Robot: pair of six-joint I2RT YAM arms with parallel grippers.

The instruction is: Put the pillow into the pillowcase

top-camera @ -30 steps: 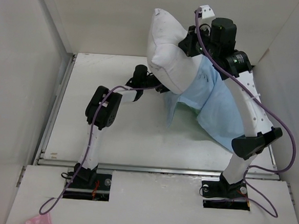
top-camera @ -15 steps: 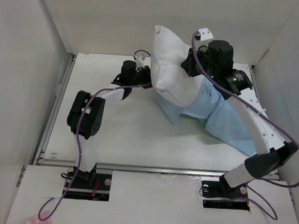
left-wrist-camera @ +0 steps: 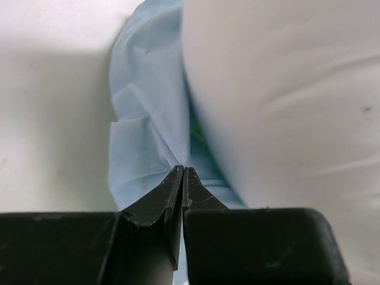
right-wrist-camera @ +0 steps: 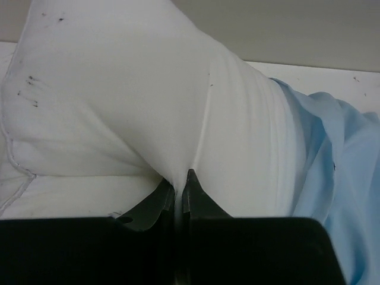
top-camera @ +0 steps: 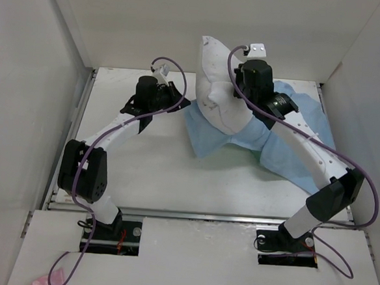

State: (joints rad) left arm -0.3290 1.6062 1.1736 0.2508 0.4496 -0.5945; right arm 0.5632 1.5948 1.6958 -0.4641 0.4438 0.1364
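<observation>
Pillow (top-camera: 213,95): white, plump, dark-speckled, upper centre of frame, lower end in front of wrinkled light-blue pillowcase (top-camera: 209,135). Right gripper (right-wrist-camera: 178,179) clamps pillow fabric; left gripper (left-wrist-camera: 183,173) pinches pillowcase edge.

The pillow (top-camera: 213,85) and pillowcase (top-camera: 210,134) crowd the centre and right.

I saw a flat white surface (top-camera: 155,179) boxed in by plain white wall panels (top-camera: 25,72) on three sides, evenly lit, with a silver metal rail (top-camera: 191,214) along its near edge.
</observation>
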